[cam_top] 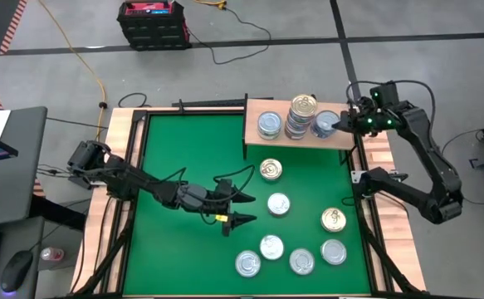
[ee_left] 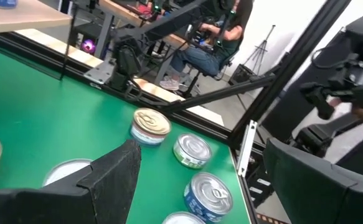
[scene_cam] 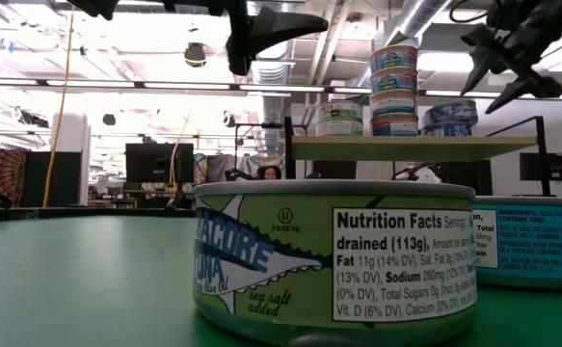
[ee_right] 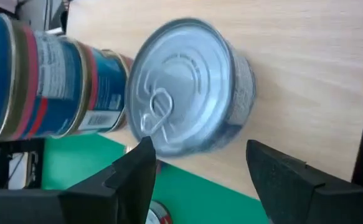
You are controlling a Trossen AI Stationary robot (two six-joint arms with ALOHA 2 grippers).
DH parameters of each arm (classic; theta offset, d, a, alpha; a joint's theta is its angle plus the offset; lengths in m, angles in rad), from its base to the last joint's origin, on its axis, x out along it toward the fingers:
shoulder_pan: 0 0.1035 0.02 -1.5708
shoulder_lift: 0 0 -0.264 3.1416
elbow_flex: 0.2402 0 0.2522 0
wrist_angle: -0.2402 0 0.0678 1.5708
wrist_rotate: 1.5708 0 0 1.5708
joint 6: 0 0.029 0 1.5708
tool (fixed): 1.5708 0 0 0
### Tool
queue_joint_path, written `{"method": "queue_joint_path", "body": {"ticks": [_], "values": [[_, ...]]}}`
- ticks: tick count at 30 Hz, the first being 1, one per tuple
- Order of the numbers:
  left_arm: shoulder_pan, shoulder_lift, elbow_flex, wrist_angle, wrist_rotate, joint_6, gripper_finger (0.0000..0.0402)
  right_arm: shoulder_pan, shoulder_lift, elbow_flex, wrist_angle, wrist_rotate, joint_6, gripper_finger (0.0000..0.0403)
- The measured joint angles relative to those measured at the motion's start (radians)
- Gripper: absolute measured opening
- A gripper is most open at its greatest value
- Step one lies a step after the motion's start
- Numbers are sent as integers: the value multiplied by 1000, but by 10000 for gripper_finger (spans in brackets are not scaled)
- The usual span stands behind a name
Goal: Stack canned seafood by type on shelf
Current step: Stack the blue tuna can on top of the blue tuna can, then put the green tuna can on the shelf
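Note:
The shelf stands at the table's far right on thin black legs. On it are a silver-lidded can, a stack of several cans with a gold lid on top, and a silver-blue can. My right gripper hovers open just right of that can, slanting down, with its fingertips short of the can. Several more cans rest flat on the green table. My left gripper is open and level above the table's middle, left of those cans.
In the low view a green-labelled tuna can stands right in front of the camera, with a blue one beside it. The table has a raised black border. A person sits beyond the table. The green surface left of the loose cans is bare.

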Motion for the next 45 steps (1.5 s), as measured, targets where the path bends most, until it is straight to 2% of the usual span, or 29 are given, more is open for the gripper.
{"method": "queue_joint_path", "body": {"ticks": [6,13,17,22,27,32,35,38,45], "values": [[25,-1,1,-86,0,-93,322,40,-9,74,-28,-1,-26,272],[26,-1,1,-244,-39,-170,322,185,-51,140,-85,5,-36,272],[43,-1,1,-300,-77,-219,322,353,-77,140,-115,83,15,272],[68,-1,1,-368,-76,-224,322,635,-97,140,-96,241,109,272],[101,-1,1,-410,-11,-249,322,919,-64,99,68,367,177,272],[160,0,1,-428,58,-310,322,1158,37,19,247,474,189,272],[162,1,1,-407,111,-247,321,1275,110,-25,322,493,191,272],[119,1,1,-384,167,-170,312,1373,191,-47,349,494,217,272],[-18,1,1,-513,272,-157,287,1550,358,-73,416,494,249,272]]}}
